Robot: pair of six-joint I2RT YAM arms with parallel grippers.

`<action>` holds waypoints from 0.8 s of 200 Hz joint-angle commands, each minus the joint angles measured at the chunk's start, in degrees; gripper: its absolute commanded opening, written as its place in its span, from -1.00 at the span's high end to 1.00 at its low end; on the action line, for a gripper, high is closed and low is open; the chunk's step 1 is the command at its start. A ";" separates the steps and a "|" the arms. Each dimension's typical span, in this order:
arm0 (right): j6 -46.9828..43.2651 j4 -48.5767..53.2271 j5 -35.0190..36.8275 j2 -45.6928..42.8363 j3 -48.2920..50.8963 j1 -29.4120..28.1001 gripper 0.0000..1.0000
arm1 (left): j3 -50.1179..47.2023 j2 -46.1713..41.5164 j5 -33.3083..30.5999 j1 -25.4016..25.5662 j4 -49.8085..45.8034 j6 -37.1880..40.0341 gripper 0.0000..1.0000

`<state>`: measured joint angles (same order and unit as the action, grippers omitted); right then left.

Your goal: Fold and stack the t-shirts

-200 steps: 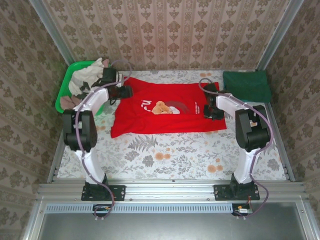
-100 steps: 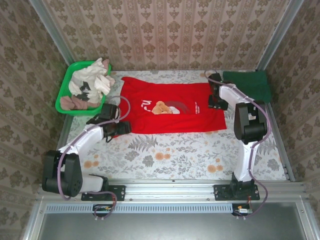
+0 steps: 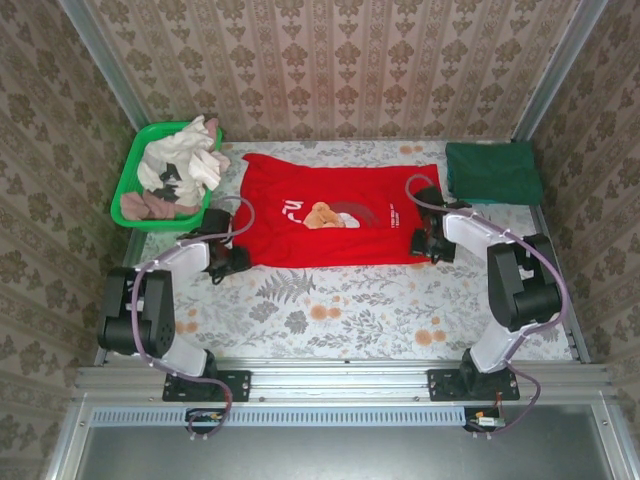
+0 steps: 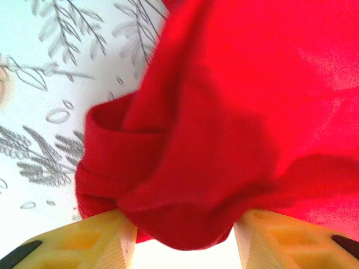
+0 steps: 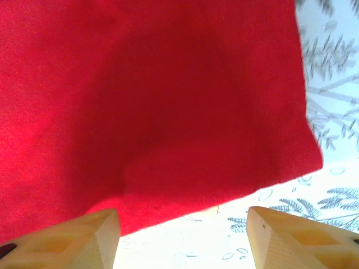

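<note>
We see a bright red teddy-bear t-shirt [image 3: 340, 215] spread flat on the floral table [image 3: 340, 310], and a folded dark green t-shirt [image 3: 492, 172] at the far right corner. The left gripper [image 3: 233, 260] is closing on a bunched fold at the red shirt's near left corner. The right gripper [image 3: 432, 245] hangs with jaws wide apart over its near right corner.

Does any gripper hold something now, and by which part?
The left gripper holds nothing yet, its jaws still apart at the red t-shirt's near left corner; the right gripper is open.
</note>
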<state>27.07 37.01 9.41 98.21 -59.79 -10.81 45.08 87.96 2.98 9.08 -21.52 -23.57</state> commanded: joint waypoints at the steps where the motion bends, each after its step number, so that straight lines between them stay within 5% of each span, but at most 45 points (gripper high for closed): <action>1: 1.78 -0.96 1.81 1.42 0.40 1.09 -0.24 | 1.58 -0.02 1.20 -2.14 0.72 0.03 0.41; 25: 1.77 -0.70 2.47 2.51 -0.15 2.95 -0.14 | 3.36 -2.03 1.38 -3.40 -2.55 1.42 0.79; 48: 1.30 -0.59 2.59 3.04 -0.66 4.35 -0.07 | 5.87 -4.18 0.93 -4.09 -6.39 2.77 0.80; 59: 0.98 -0.41 2.60 3.12 -0.85 5.04 -0.06 | 6.82 -5.16 0.32 -4.21 -7.68 3.50 0.67; 77: 0.67 0.06 2.35 2.49 -0.94 5.70 -0.07 | 7.82 -5.98 -1.32 -4.29 -8.98 4.15 -0.13; 87: 0.30 0.15 1.51 1.45 -0.82 5.62 -0.07 | 7.82 -6.12 -1.85 -4.41 -9.89 4.20 -0.28; 143: -0.50 -1.38 0.30 -1.77 -1.55 5.63 -0.10 | 1.11 -3.70 0.61 -7.07 -2.72 2.08 -0.35; 160: -0.54 -2.02 -0.04 0.65 -2.87 5.66 -0.10 | 2.21 -0.74 0.72 -8.18 -2.28 2.55 -0.19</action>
<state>27.16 35.88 10.02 96.64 -60.34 -5.50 46.63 83.59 2.59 2.24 -26.30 -20.97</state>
